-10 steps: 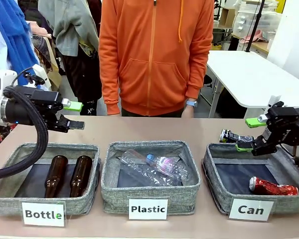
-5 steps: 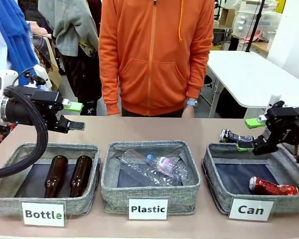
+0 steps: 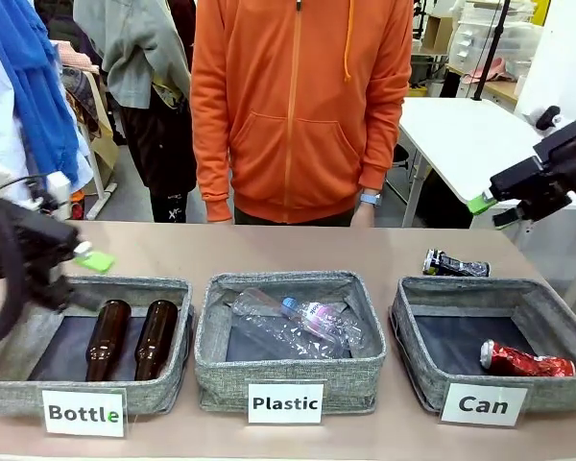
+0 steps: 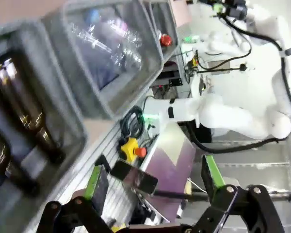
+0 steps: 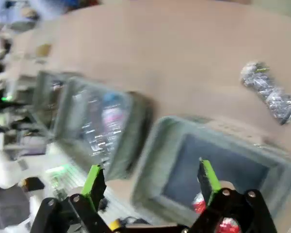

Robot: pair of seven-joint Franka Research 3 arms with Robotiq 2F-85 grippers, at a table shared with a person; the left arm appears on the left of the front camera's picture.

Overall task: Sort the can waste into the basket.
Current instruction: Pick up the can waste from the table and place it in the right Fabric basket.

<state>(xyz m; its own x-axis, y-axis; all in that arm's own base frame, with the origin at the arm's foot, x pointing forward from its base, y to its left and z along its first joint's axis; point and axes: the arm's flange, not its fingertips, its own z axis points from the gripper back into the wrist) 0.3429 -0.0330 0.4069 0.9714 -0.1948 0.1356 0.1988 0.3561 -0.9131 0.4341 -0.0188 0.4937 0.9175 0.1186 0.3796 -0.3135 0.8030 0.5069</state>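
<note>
Open tool (image 5: 150, 180) above basket (image 5: 160, 145); crushed can (image 5: 269, 93) beyond

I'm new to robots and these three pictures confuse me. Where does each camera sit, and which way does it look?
Front view: fixed on the robot's side, facing the person across three bins; the crushed can lies behind the Can basket.
Left wrist view: on the left arm, past its open fingers at brown bottles.
Right wrist view: high on the right arm, over its open fingers; shares the crushed can and basket.
</note>
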